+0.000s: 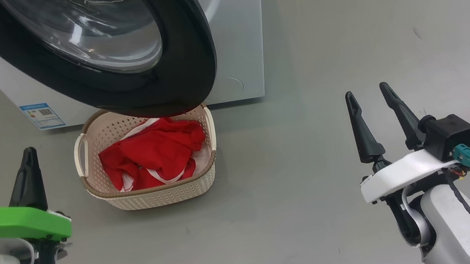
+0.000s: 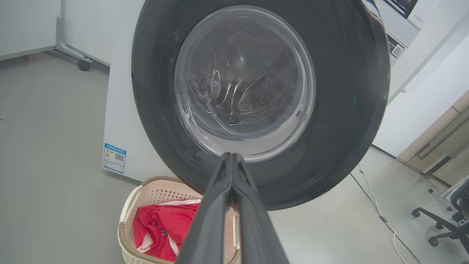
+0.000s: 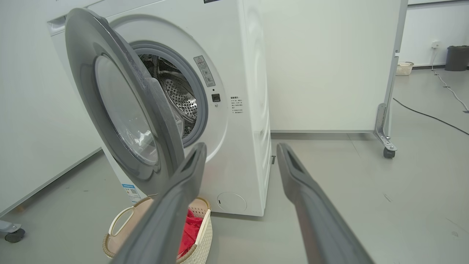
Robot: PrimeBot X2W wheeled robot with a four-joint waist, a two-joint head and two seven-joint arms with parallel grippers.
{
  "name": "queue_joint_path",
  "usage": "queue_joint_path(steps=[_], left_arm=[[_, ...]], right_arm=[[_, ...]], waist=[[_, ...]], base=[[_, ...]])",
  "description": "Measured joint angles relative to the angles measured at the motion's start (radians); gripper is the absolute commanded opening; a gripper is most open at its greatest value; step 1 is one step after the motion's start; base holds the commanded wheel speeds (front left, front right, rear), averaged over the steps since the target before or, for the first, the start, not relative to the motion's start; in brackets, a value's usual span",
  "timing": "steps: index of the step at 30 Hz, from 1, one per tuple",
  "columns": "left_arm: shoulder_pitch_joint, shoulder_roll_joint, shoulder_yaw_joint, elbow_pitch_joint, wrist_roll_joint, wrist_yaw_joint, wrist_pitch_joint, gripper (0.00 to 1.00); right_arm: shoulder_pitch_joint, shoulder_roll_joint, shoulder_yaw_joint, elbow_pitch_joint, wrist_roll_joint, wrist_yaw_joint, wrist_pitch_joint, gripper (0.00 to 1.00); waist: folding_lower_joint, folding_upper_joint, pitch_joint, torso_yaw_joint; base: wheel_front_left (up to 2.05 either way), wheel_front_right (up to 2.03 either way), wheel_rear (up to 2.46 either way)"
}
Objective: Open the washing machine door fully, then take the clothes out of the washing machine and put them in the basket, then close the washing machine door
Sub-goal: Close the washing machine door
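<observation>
The clothes point(image 1: 152, 156) lie in the basket point(image 1: 165, 196) just before the washing machine point(image 1: 239, 33). The washing machine door point(image 1: 195, 54) stands open, so only closing seems left. Left tool point(image 1: 28, 153) pressed together, right tool point(image 1: 367, 91) spread apart, both empty.

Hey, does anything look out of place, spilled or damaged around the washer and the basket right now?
Nothing looks spilled or damaged. The red clothes lie inside the basket, which stands upright, and none are on the floor. The only loose end is the washing machine door, which stands open with its black rim hanging over the basket's back edge.
</observation>
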Motion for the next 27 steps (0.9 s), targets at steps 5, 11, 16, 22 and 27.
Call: queue_joint_path(steps=[5,11,16,22,27], left_arm=[[0.050,0.012,0.023,-0.023,0.050,0.030,0.001,0.00],[0.093,0.012,0.065,-0.058,0.114,0.058,0.003,0.00],[0.112,0.006,0.132,-0.119,0.215,0.086,0.010,0.00],[0.152,-0.020,0.171,-0.162,0.284,0.107,0.010,0.00],[0.190,-0.037,0.197,-0.201,0.350,0.114,0.010,0.00]], right_arm=[[0.015,0.001,0.010,0.002,-0.008,0.009,0.000,1.00],[0.017,0.001,0.013,0.001,-0.009,0.017,0.000,1.00],[0.025,0.001,0.009,0.000,-0.009,0.017,0.000,1.00],[0.035,0.002,0.000,-0.005,-0.009,0.017,0.000,1.00],[0.035,0.007,-0.004,-0.011,-0.009,0.017,0.000,1.00]], waist=[[0.0000,0.0000,-0.028,0.022],[0.0000,0.0000,-0.041,0.030],[0.0000,0.0000,-0.043,0.033],[0.0000,0.0000,-0.040,0.038],[0.0000,0.0000,-0.035,0.042]], base=[[0.00,0.00,0.00],[0.00,0.00,0.00],[0.00,0.00,0.00],[0.00,0.00,0.00],[0.00,0.00,0.00]])
